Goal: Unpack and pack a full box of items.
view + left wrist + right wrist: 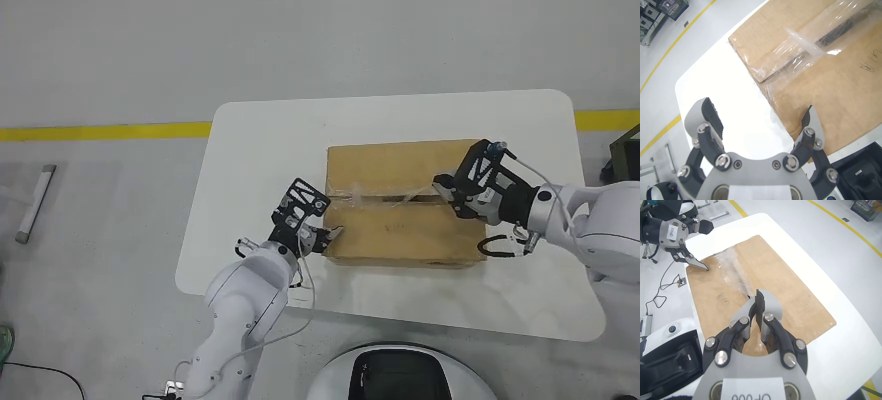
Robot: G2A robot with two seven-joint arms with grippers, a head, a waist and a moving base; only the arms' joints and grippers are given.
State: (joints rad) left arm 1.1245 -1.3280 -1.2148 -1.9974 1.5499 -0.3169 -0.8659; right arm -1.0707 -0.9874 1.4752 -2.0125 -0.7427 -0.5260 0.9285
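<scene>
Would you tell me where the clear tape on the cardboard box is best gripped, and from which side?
Pinch the lifted free end of the clear tape, which stands off the cardboard box; elsewhere it lies flat. Come from the right arm's end, along the seam, as the right gripper shut on it shows.

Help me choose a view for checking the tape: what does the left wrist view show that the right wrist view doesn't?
Left wrist view: the tape end folded down over the box edge, seen close. Right wrist view: the right gripper shut on a lifted strip of tape, and the whole box top. Both: the open left gripper at a box corner, tape along the box top, handwriting, the table.
</scene>
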